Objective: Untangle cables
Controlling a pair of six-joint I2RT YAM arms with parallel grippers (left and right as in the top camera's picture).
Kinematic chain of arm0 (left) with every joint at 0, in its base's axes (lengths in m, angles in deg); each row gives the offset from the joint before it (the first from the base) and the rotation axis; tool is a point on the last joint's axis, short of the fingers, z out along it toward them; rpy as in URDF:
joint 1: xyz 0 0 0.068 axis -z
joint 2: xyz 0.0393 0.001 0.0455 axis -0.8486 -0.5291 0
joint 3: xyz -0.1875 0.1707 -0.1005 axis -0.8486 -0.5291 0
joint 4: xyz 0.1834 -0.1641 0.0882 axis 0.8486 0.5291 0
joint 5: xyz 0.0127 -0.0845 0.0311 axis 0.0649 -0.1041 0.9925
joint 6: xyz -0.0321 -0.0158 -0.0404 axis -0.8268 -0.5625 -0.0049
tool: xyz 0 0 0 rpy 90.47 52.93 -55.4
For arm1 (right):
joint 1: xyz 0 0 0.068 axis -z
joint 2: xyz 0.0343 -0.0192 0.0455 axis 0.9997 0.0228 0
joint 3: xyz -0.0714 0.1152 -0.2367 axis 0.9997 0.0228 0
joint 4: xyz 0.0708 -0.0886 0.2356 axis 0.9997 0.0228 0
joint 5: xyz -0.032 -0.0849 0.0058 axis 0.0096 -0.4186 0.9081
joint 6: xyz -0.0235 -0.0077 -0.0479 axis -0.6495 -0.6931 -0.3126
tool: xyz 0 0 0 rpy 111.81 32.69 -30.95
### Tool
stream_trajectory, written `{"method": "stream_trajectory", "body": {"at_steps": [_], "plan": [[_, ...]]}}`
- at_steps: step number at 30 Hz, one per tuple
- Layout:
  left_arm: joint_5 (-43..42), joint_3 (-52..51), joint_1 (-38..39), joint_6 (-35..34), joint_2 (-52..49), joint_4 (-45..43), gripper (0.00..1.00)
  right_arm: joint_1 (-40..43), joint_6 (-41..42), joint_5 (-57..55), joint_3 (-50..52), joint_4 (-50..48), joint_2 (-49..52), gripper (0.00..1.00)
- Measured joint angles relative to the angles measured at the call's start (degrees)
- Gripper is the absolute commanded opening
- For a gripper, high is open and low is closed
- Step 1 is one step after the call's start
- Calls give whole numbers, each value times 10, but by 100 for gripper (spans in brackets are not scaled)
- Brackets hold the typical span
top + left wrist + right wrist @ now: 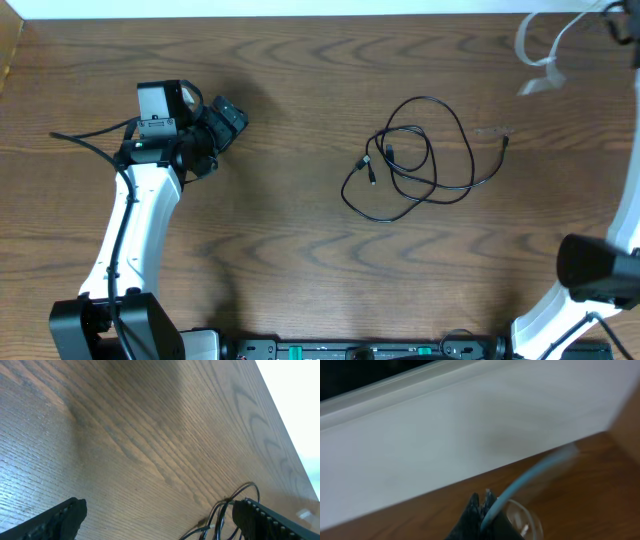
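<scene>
In the right wrist view you get only the tips of the right gripper (481,507) above the bottom edge, and the white cable (530,480) pinched there is a blur. The black cables run off the left wrist view's bottom edge, partly behind a finger (270,520). Overhead, their plugs are too small to tell apart.

There are three cables: two black cables (430,150) and one white cable (548,68). There are two robot arms, one left arm (135,220) and one right arm (590,268). There is one wooden table (300,230).
</scene>
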Motion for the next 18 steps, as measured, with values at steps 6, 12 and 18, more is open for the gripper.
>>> {"method": "stream_trajectory", "body": {"at_steps": [6, 12, 18], "plan": [[0, 0, 0, 0, 0, 0, 98, 79, -5, -7, 0, -41, 70, 1], [0, 0, 0, 0, 0, 0, 98, 113, -9, -29, 0, -70, 165, 1], [0, 0, 0, 0, 0, 0, 98, 149, -7, -62, 0, -76, 250, 1]]}}
